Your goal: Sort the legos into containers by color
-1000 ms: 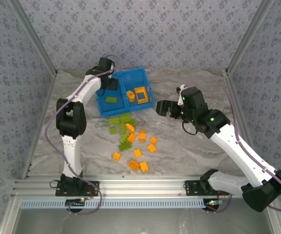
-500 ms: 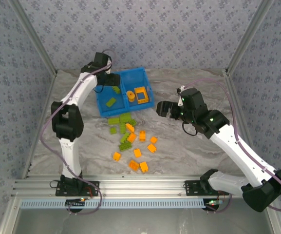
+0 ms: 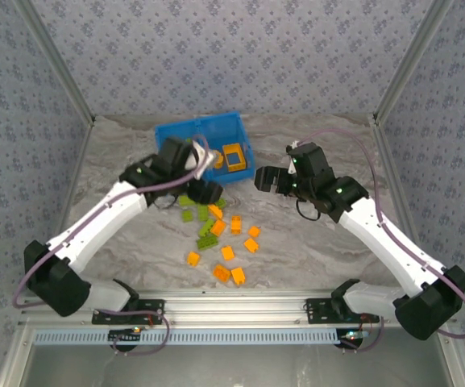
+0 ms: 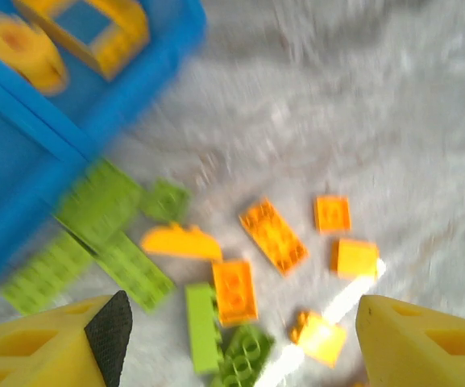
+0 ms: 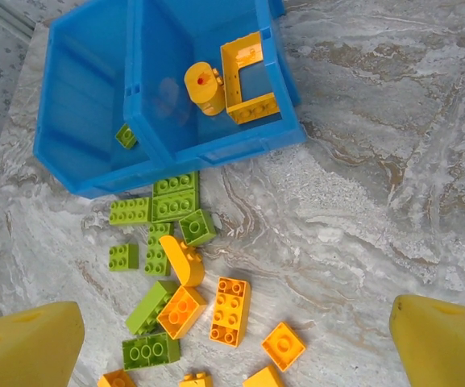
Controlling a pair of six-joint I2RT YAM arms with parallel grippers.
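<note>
Loose legos (image 5: 176,205): orange and lime green mixed, scattered on the table (image 5: 393,185) just in front of the bin (image 5: 216,153) — greens mostly nearest its wall, oranges farther out.
In the bin: orange cylinder (image 5: 204,87) and orange open frame (image 5: 248,76) side by side in one compartment (image 5: 168,40); two green bricks (image 5: 126,135) in the other compartment (image 5: 79,105), one close against the divider (image 5: 135,89).
Bin itself: bright blue, toward the far side of the table, set slightly askew.
Left gripper (image 4: 240,339): jaws spread well apart, nothing between them — hanging well above the loose pile by the bin's near wall.
Right gripper (image 5: 236,343): spread wide, empty, hovering off to the right, apart from bin and pile.
Table surface: grey-veined marble.
</note>
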